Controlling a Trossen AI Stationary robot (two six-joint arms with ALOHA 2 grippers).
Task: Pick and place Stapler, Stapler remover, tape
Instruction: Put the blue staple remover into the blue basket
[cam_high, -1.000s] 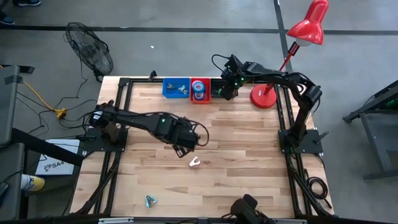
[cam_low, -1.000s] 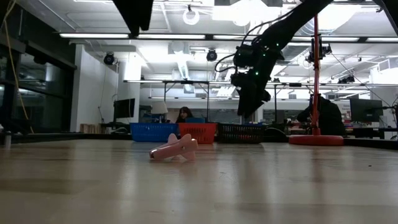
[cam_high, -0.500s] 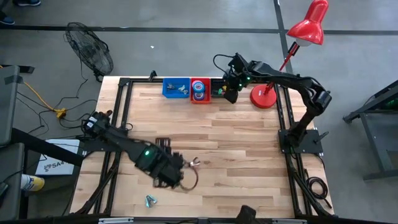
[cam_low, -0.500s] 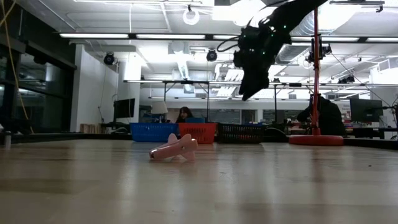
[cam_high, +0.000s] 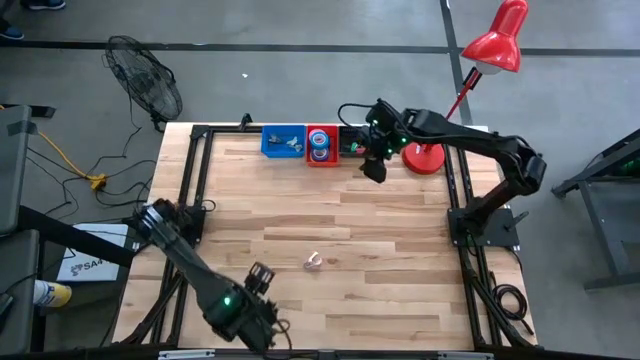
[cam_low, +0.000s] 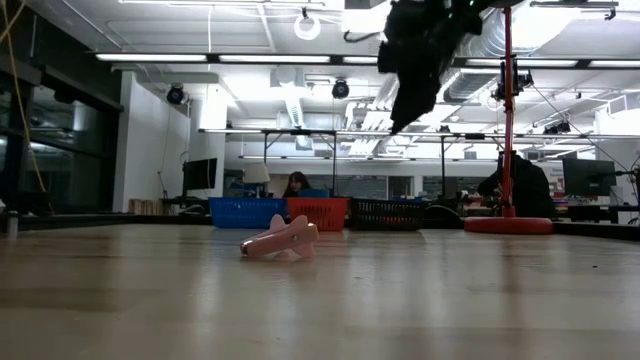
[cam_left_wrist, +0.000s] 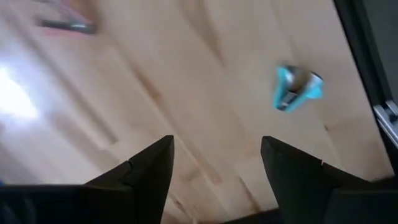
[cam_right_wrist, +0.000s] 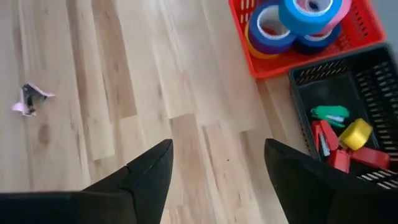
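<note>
Seen from above, a floor fan stands off the wooden table's far left corner. The left gripper hangs over the table's near edge, its fingers apart and empty; its wrist camera shows a blue staple remover lying on the wood just ahead. Near the table's middle lies a pink staple remover, in the open with nothing around it. Along the far edge sit a blue basket, a red basket holding rolls of tape, and a black basket of small staplers. The right gripper hovers just in front of the black basket, fingers spread, nothing between them. A red desk lamp stands beside it.
</note>
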